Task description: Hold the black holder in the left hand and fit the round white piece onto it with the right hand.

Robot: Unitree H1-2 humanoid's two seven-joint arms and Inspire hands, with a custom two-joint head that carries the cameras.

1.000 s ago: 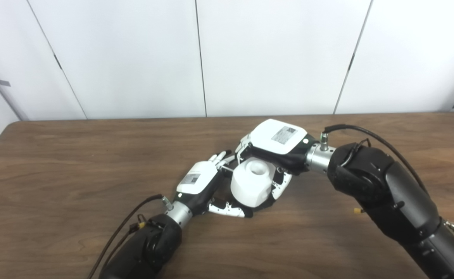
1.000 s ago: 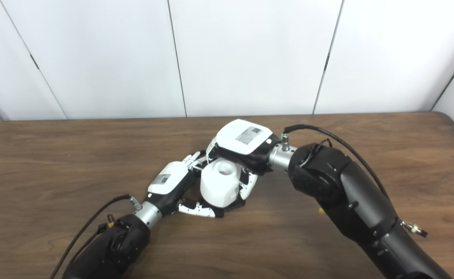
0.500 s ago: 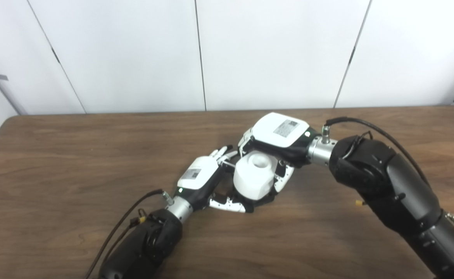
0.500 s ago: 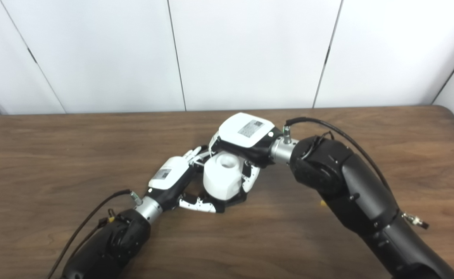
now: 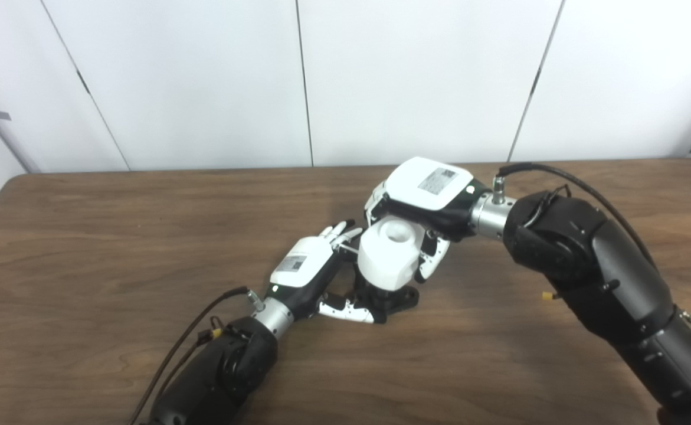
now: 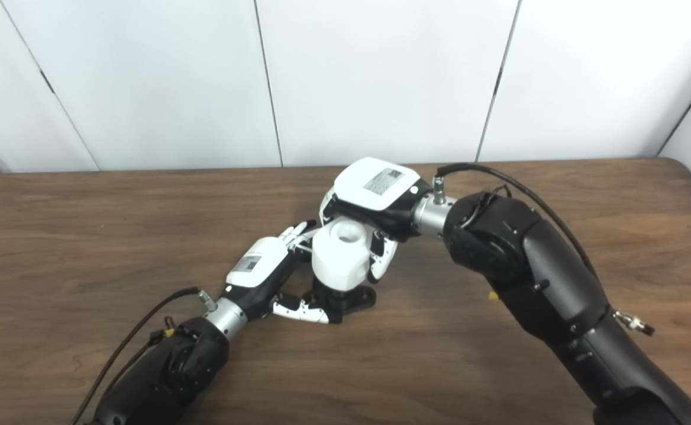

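Right hand (image 5: 425, 198) grips round white piece (image 5: 387, 260) from above; black holder (image 5: 393, 297) directly beneath, clasped by left hand (image 5: 310, 274) w/ thumb.

The left arm comes in from the bench's near edge and slants up toward the middle, its left hand (image 5: 307, 268) low over the bench, back plate up, fingers (image 5: 339, 230) stretched toward the far edge and thumb (image 5: 348, 310) lying close to the surface. The right arm bends in from the near right corner, forearm angled toward the centre. Its right hand (image 5: 425, 198) sits higher, palm down, fingers curled round a white piece (image 5: 386, 262).
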